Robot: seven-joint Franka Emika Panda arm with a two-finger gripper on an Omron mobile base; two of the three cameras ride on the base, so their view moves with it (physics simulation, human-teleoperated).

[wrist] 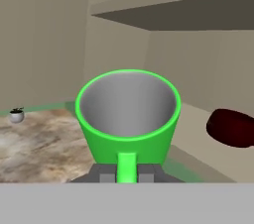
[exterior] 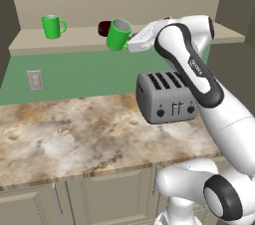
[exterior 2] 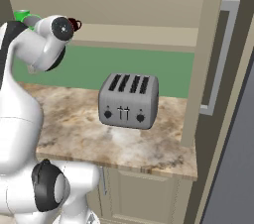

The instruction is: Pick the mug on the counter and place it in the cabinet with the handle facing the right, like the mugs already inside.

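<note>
The green mug [exterior: 118, 35] with the pale grey inside hangs tilted in the air at the front edge of the cabinet shelf [exterior: 64, 42], just right of the dark red mug [exterior: 103, 28]. My gripper [exterior: 131, 41] is shut on it from the right. In the hand view the mug [wrist: 128, 119] opens toward the camera, and its green loop handle [wrist: 127, 166] sits between the fingertips [wrist: 101, 173] of my gripper [wrist: 125, 174]. The marbled counter [exterior: 74, 129] lies well below.
A second green mug [exterior: 52, 26] stands at the shelf's left with its handle to the right. The dark red mug [wrist: 233, 128] lies close beside the held one. A silver toaster [exterior: 167, 97] stands on the counter under my arm. A tall panel [exterior 2: 218, 59] bounds the right.
</note>
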